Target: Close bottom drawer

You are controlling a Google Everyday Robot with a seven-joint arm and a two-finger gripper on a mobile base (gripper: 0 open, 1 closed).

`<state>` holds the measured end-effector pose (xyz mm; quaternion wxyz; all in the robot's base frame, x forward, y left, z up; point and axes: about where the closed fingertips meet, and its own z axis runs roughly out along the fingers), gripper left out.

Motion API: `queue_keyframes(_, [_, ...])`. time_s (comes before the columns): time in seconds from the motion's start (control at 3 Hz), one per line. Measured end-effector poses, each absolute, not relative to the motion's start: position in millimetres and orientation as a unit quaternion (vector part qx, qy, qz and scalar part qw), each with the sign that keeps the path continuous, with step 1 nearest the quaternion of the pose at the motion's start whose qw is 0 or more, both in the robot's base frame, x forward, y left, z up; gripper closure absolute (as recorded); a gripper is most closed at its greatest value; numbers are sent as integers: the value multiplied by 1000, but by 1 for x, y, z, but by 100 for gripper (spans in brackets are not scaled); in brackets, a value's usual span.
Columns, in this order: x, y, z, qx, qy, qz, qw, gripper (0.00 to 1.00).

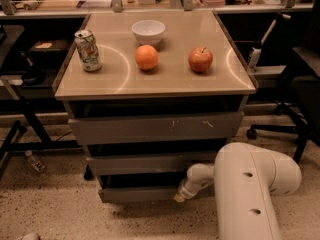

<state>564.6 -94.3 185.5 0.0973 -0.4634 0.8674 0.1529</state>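
Though gripper [179, 197] sits at bottom drawer [136, 194] front, contact unclear.

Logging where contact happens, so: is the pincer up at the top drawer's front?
No, the pincer is low, at the right end of the front of the bottom drawer, well below the top drawer.

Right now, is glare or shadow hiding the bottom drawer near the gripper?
Camera view: curved glare streaks on the cabinet top; deep shadow fills the opening above the bottom drawer, its front dim but readable; the gripper, at that front's right end, shows pale against it.
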Motion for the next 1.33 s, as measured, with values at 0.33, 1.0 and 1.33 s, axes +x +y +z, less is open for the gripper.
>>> queue_keyframes(0.33, [565, -94, 186, -463, 867, 153, 97, 82])
queue_keyframes(1.0, [565, -94, 185, -463, 867, 153, 97, 35])
queue_keyframes(1.33, [565, -94, 185, -463, 867, 153, 97, 11])
